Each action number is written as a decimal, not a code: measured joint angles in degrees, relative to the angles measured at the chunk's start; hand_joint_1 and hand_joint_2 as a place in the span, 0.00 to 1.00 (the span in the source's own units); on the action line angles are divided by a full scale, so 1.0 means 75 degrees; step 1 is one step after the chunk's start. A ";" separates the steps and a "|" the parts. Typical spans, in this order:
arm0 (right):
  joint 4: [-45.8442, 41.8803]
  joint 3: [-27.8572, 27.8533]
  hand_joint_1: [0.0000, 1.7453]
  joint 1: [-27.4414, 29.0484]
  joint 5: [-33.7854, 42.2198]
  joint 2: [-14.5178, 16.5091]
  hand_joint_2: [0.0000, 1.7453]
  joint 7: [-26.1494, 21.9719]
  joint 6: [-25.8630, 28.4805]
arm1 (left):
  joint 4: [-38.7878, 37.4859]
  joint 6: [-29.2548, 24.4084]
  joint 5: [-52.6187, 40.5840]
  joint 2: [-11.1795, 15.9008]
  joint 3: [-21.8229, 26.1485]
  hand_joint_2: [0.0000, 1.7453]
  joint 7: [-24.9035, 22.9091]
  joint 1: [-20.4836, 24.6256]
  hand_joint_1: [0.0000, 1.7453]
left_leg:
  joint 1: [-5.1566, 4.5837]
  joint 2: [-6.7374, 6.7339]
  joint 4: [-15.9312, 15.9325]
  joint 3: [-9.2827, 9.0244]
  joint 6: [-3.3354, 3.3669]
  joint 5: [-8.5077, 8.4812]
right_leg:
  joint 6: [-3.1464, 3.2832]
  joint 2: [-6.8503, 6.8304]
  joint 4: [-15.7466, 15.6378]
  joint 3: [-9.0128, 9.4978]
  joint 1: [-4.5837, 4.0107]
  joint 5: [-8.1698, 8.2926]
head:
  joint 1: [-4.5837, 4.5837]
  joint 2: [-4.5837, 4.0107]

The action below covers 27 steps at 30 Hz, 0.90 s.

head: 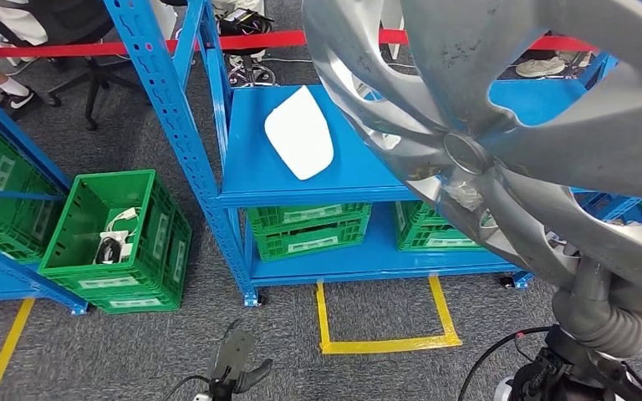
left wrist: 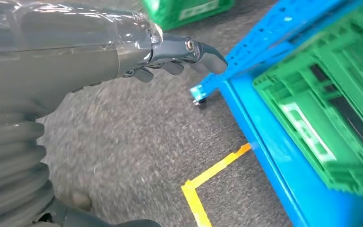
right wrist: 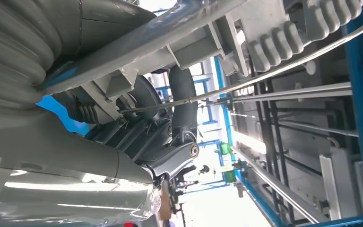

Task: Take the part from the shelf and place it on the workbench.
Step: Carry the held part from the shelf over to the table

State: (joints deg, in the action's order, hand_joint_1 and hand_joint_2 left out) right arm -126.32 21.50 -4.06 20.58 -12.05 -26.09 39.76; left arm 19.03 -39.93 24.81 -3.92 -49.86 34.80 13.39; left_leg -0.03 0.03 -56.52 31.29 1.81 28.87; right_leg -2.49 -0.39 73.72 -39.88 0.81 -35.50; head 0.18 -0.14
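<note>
The right robot hand (right wrist: 170,142) is gripping the silver wheel cover (head: 501,125) and holding it close to the head camera, where it is filling the frame from 12 to 4 o'clock. The left robot hand (left wrist: 179,56) is hanging above the grey carpet, holding nothing, fingers loosely extended. A white panel (head: 299,132) is lying on the blue shelf (head: 251,167) near centre. A green crate (head: 117,242) is sitting on the floor at 8 o'clock.

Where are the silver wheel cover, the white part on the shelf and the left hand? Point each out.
silver wheel cover (head: 468,152), head view, its centre hub.
white part (head: 300,134), head view, middle of its top face.
left hand (head: 236,361), head view, middle of the hand.
</note>
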 joint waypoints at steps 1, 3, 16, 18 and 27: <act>0.0015 0.0004 1.00 -0.0015 -0.0035 0.0001 1.00 0.0053 0.0000 | -0.0041 -0.0009 -0.0303 -0.0003 0.0041 1.00 0.0050 0.0007 0.00 | -0.0024 -0.0005 -0.0006 0.0090 0.0000 -0.0067 | 0.0016 0.0002 0.0047 0.0115 0.0001 0.0090 | 0.0004 0.0001; 0.0041 0.0006 1.00 -0.0049 -0.0065 0.0001 1.00 0.0109 0.0000 | -0.0126 -0.0021 -0.1058 -0.0015 0.0203 1.00 0.0102 0.0023 0.00 | -0.0062 -0.0012 -0.0020 0.0234 -0.0021 -0.0186 | 0.0096 0.0010 -0.0698 0.0723 -0.0006 0.0493 | 0.0007 0.0001; 0.0256 0.0068 1.00 -0.0280 0.0210 0.0016 1.00 0.0033 -0.0003 | -0.0116 -0.0033 -0.5287 -0.0187 0.2339 1.00 -0.0606 -0.0103 0.00 | -0.0011 0.0009 -0.2220 0.1090 -0.0415 0.0958 | 0.0507 -0.0040 -0.2416 0.1066 -0.0113 0.1109 | -0.0212 0.0001; 0.0298 0.0101 1.00 -0.0296 0.0266 0.0015 1.00 -0.0031 -0.0003 | -0.0092 -0.0033 -0.5471 -0.0207 0.2655 1.00 -0.0616 -0.0144 0.00 | -0.0024 0.0011 -0.1676 0.0587 -0.0358 0.0536 | 0.0492 -0.0047 -0.2312 0.0887 -0.0136 0.1173 | -0.0288 0.0001; 0.0399 0.0263 1.00 -0.0415 0.0280 0.0015 1.00 -0.0132 -0.0003 | -0.0003 -0.0039 -0.5643 -0.0323 0.3600 1.00 -0.0584 -0.0182 0.00 | -0.0039 -0.0006 0.0210 -0.0334 0.0017 0.0104 | 0.0178 -0.0016 -0.1556 0.0390 -0.0091 0.0732 | -0.0562 0.0001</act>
State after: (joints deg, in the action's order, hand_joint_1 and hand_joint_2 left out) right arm -123.33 23.47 -7.18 22.68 -11.95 -27.08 39.74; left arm 19.01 -40.22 -17.52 -6.34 -22.85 30.41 12.03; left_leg -0.32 -0.01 -54.94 28.78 1.93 29.65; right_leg -1.15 -0.51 62.05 -36.96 0.13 -30.01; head -4.04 -0.14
